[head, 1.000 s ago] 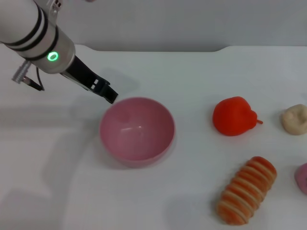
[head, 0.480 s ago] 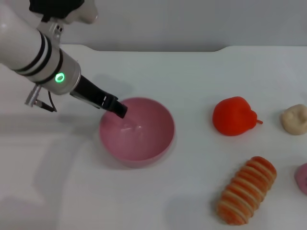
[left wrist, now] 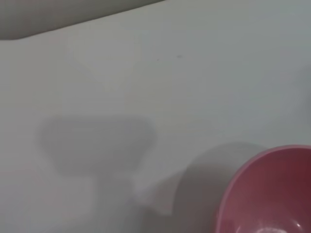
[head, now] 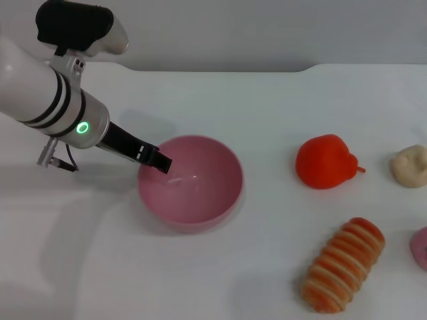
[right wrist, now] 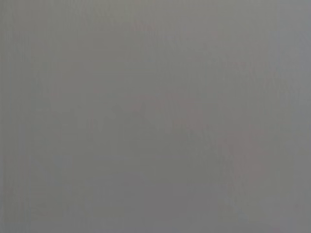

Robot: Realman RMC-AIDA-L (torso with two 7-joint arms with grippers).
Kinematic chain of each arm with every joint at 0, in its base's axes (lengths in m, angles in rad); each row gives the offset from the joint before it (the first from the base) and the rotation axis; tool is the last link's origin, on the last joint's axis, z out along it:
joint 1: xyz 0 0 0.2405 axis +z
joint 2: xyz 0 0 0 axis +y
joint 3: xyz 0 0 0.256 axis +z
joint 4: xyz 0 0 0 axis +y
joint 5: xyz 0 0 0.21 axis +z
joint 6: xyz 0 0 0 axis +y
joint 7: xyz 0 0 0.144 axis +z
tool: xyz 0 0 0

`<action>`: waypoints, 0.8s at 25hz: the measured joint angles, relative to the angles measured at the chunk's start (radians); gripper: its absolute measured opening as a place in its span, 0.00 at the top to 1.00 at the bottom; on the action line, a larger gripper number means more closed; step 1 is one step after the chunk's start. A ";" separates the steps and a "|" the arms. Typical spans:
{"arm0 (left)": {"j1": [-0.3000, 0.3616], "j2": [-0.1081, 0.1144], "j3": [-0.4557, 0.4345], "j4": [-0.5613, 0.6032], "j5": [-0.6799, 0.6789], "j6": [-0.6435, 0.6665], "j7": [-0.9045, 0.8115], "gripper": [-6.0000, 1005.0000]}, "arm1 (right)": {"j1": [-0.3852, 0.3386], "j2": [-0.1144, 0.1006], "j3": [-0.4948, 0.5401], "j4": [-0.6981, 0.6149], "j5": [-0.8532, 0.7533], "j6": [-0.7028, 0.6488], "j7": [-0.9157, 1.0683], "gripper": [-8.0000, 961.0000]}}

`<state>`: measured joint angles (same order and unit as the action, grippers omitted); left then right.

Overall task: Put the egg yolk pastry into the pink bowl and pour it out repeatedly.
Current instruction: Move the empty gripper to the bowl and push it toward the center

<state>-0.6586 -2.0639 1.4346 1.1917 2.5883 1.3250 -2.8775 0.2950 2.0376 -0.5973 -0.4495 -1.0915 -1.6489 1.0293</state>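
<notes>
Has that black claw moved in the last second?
Yes. The left end effector has come down from behind the bowl's far-left rim to that rim's edge.

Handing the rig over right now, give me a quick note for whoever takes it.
Left gripper: at the far-left rim of the pink bowl, tip just over the edge; grip unclear.
Right gripper: not in view.
Bowl upright, holds nothing.
Egg yolk pastry lies on the table at far right, beyond the red fruit, untouched.
Left: pastry into bowl, then pour out, repeat.
</notes>
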 joint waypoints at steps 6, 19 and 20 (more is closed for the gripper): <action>0.010 -0.002 0.032 -0.054 -0.004 -0.070 0.000 0.34 | 0.004 0.000 0.007 0.000 -0.001 0.000 -0.003 0.39; 0.013 -0.001 0.047 -0.106 -0.039 -0.115 0.000 0.35 | 0.006 -0.005 0.008 0.008 0.004 0.011 -0.009 0.40; 0.013 -0.001 0.047 -0.106 -0.039 -0.115 0.000 0.35 | 0.006 -0.005 0.009 0.008 0.005 0.011 -0.009 0.40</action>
<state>-0.6457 -2.0646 1.4813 1.0857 2.5491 1.2102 -2.8778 0.3007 2.0321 -0.5887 -0.4418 -1.0869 -1.6374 1.0200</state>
